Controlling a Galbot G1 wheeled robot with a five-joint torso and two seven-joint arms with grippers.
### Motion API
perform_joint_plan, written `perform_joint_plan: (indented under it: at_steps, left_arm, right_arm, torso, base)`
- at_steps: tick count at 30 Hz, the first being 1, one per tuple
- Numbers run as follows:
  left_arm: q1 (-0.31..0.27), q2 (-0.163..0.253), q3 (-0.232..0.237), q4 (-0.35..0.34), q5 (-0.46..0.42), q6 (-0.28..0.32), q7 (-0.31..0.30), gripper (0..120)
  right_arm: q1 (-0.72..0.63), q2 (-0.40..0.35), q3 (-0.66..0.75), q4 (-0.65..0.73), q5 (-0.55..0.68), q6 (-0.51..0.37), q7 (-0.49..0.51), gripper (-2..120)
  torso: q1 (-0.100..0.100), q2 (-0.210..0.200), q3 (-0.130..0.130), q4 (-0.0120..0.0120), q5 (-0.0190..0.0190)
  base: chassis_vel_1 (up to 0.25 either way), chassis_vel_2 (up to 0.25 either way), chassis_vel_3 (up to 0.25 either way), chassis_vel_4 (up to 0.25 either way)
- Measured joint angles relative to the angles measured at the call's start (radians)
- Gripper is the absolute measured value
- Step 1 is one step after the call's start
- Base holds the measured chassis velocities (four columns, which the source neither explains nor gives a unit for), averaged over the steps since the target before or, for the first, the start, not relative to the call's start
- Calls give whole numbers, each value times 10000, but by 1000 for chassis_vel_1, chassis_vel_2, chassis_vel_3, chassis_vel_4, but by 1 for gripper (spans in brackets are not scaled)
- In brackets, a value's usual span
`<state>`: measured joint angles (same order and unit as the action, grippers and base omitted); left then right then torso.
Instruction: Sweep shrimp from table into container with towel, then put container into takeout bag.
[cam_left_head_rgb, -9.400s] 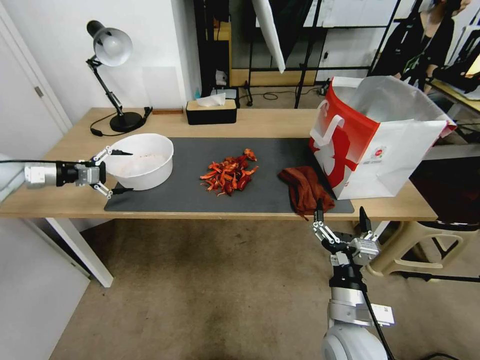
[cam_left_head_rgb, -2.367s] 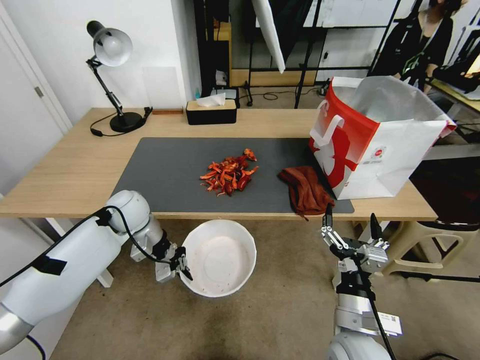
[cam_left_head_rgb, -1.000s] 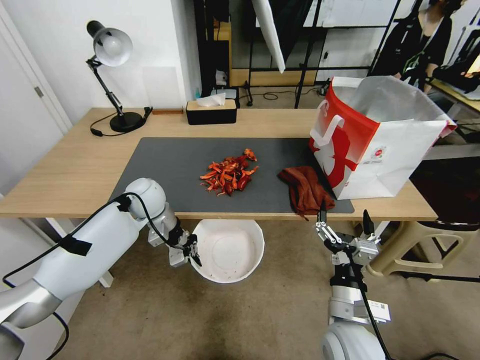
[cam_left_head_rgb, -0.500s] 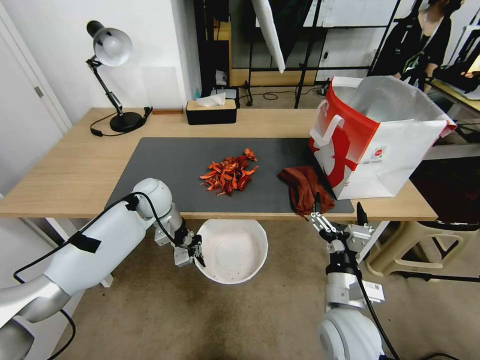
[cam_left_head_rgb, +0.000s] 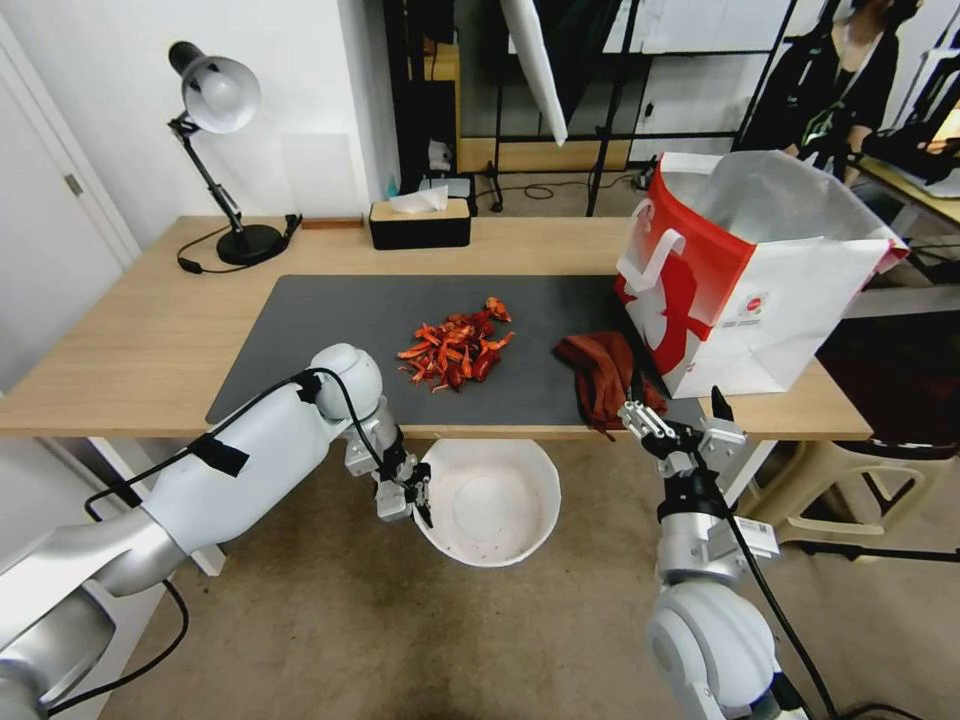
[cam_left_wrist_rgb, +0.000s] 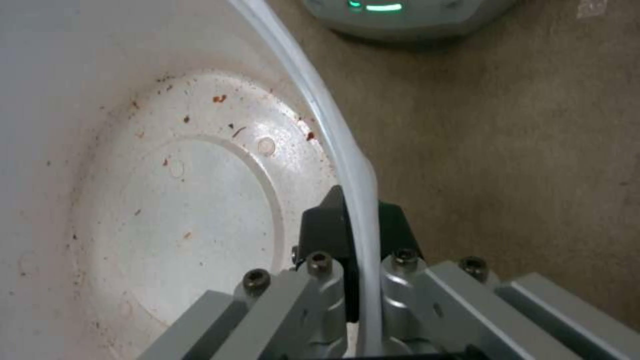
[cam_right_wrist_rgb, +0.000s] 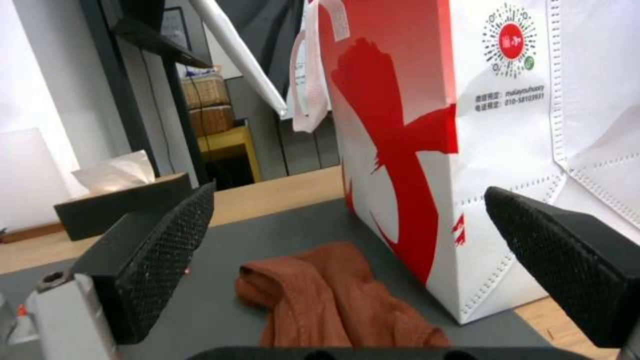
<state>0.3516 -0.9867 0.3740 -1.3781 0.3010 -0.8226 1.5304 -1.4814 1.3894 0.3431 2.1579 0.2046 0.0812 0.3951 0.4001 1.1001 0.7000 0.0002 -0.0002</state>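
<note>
Left end effector (cam_left_wrist_rgb: 357, 235) pinches container (cam_left_wrist_rgb: 167, 200) rim; right end effector (cam_right_wrist_rgb: 353, 260) gapes before towel (cam_right_wrist_rgb: 327, 295).

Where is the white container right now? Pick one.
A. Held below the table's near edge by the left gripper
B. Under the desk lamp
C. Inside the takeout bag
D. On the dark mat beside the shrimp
A: the left gripper is shut on the rim of the container, holding it below the near edge of the table.

On the long light-wood table (cam_left_head_rgb: 140, 340), the boxy red-and-white paper takeout bag (cam_left_head_rgb: 750, 290) stands at three o'clock of the red-orange shrimp heap (cam_left_head_rgb: 455, 345), the rust-brown towel (cam_left_head_rgb: 600, 375) between.
</note>
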Motion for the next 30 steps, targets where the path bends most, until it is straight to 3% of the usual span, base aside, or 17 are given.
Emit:
perform_joint_plan:
  at_steps: [7,12,17,30]
  left_arm:
    - [61,392,-316,-63,-31,0,0,0]
    - [223,551,-514,-270,18,0,0,0]
    - [355,576,-674,-375,113,0,-1,0]
    - [535,440,-902,-424,357,0,-1,0]
  right_arm:
    - [282,-169,-53,-114,208,-239,75,100]
    - [1092,-931,-224,-347,924,-949,483,100]
    - [1602,-1740,-396,-573,1620,-1284,692,100]
    - [3002,-2603,-1104,-1017,3203,-2148,1138,100]
  torso:
    - [-1,0,0,-1,2]
    - [-1,-1,0,1,2]
    - [-1,0,0,-4,3]
    - [-1,-1,1,-3,2]
  base:
    - [0,0,0,0]
    - [0,0,0,0]
    - [0,0,0,0]
    - [0,0,0,0]
